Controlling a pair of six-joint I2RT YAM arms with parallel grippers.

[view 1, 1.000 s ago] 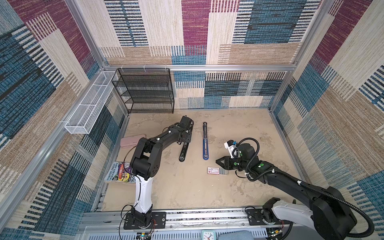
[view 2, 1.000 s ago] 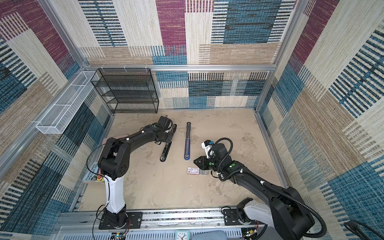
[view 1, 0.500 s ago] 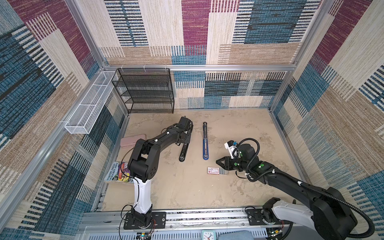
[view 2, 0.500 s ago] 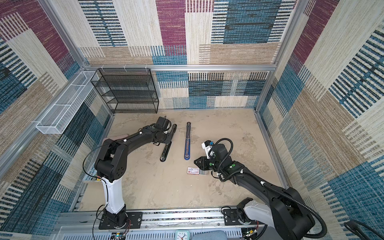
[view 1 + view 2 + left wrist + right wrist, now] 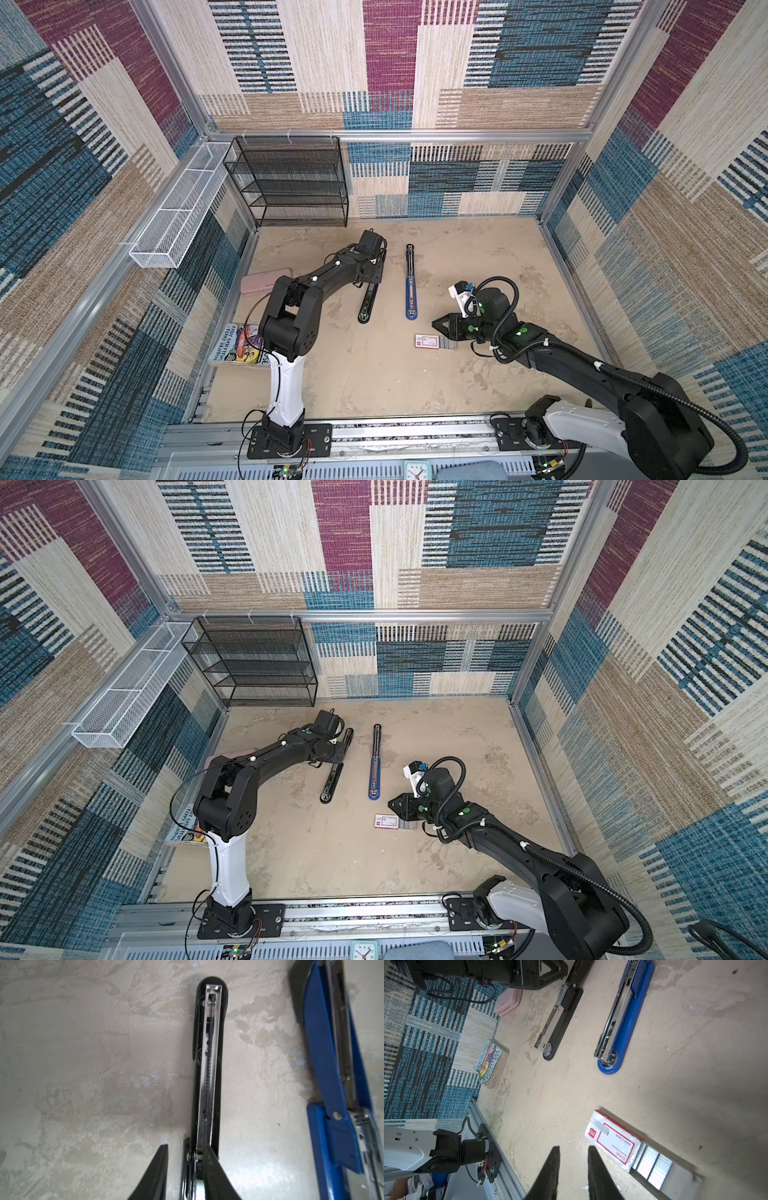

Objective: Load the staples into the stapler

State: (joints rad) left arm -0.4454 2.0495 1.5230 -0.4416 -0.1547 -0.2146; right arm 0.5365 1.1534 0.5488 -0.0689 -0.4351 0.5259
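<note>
Two staplers lie opened out flat on the table: a black stapler (image 5: 368, 305) (image 5: 208, 1064) and a blue stapler (image 5: 410, 286) (image 5: 623, 1018). My left gripper (image 5: 372, 274) (image 5: 186, 1147) is low over the black stapler's hinge end, open. One finger is above its metal rail and the other stands clear of its side. The staples (image 5: 652, 1165) are grey strips in a tray that slides out of a white box (image 5: 426, 341) (image 5: 612, 1142) with a red label. My right gripper (image 5: 434, 323) (image 5: 574, 1148) hovers just beside that box, open and empty.
A pink oblong case (image 5: 266, 280) and a paperback book (image 5: 241, 345) lie near the left wall. A black mesh shelf (image 5: 291, 183) stands at the back left, and a white wire basket (image 5: 183, 208) hangs on the left wall.
The left arm has shifted slightly over the black stapler. The right arm and the box of staples have not moved.
</note>
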